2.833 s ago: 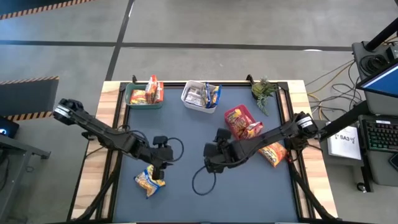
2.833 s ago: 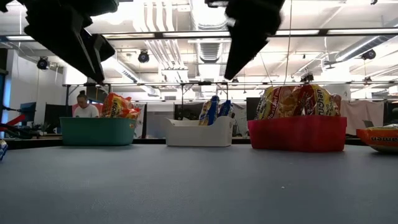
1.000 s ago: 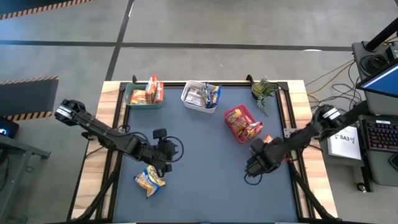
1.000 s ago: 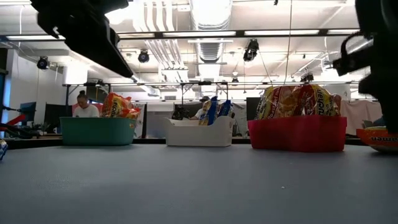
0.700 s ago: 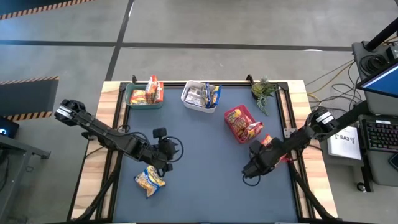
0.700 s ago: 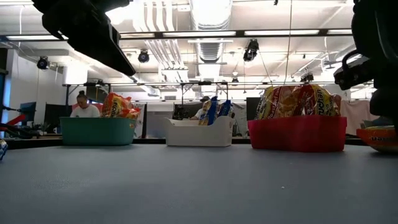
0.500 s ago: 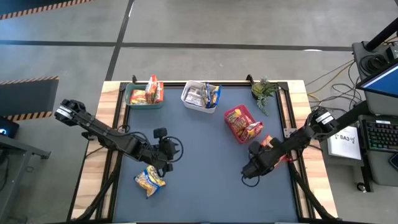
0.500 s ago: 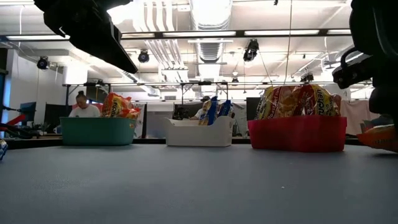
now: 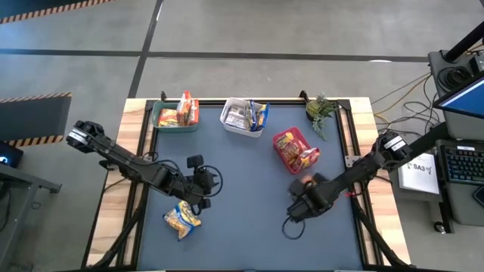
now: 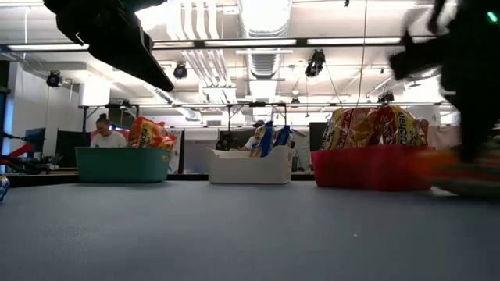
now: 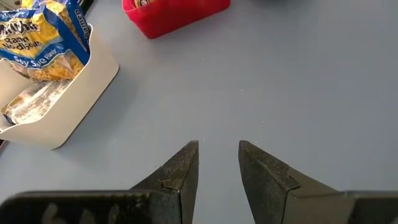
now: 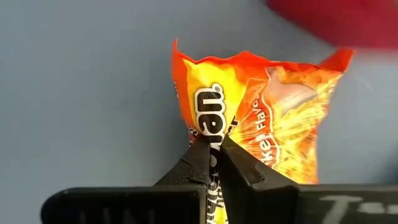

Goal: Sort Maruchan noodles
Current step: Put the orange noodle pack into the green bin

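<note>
While the right gripper point(image 12: 212, 152) hangs over the mat point(image 9: 249, 234) just in front of the red bin point(image 9: 283, 140), its fingers point(image 12: 200, 163) are pinched tight on the edge of an orange packet point(image 12: 261, 118), which dangles from them. Off to the left, the left gripper point(image 11: 218, 163) hovers with its fingers a narrow gap apart and nothing between them, close to a second packet point(image 9: 181, 220) lying flat on the mat. More packets stand in the green bin point(image 9: 162, 123), the white bin point(image 9: 231, 123) and the red bin at the far side.
</note>
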`<state>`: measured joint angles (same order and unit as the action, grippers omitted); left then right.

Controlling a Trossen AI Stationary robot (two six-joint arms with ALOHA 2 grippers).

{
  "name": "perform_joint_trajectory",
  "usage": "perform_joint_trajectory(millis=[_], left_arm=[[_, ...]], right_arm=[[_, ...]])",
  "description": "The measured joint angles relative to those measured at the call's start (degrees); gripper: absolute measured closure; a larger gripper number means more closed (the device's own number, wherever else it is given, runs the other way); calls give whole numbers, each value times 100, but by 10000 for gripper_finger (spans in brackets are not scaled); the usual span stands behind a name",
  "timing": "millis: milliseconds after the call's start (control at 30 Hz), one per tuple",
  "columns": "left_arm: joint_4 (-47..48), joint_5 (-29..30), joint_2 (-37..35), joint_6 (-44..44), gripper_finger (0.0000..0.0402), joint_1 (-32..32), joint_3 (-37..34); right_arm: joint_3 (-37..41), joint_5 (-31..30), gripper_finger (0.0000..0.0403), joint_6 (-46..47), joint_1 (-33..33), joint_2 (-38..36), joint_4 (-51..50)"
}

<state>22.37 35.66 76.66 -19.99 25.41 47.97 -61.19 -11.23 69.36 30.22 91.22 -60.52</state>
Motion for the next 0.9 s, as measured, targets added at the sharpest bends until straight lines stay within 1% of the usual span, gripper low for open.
perform_joint_trajectory(millis=[67, 133, 200, 267, 300, 367, 467, 600, 700, 800, 900], left_arm=[[-116, 0, 0, 1, 303, 0, -2], [-276, 1, 0, 17, 303, 0, -2], [-425, -3, 0, 81, 303, 0, -2], [-555, -4, 0, 158, 303, 0, -2], [-606, -9, 0, 177, 303, 0, -2], [-638, -13, 0, 176, 303, 0, -2], [-649, -19, 0, 120, 303, 7, -2], [-656, -22, 17, 105, 303, 7, -2], [-626, -22, 16, 111, 303, 8, -2], [-7, -8, -126, 149, 303, 104, 103], [632, 158, -439, 222, 303, 234, 365]], right_arm=[[-100, -361, 393, -498, -1, -2, 1079], [-143, -762, 394, -1198, -23, 3, 2435], [-177, -1336, 394, -1970, -50, 40, 3748], [-268, -1713, 394, -2675, -117, 89, 4638], [-342, -1722, 394, -2989, -170, 123, 4933], [-528, -1731, 394, -3352, -266, 173, 5059], [-739, -1741, 394, -3590, -414, 236, 5042], [-785, -1817, 394, -3782, -598, 243, 5265], [-764, -2063, 394, -4073, -679, 243, 5369], [-737, -2071, 394, -4318, -783, 243, 5582], [-600, -1811, 394, -4548, -921, 238, 6072]])
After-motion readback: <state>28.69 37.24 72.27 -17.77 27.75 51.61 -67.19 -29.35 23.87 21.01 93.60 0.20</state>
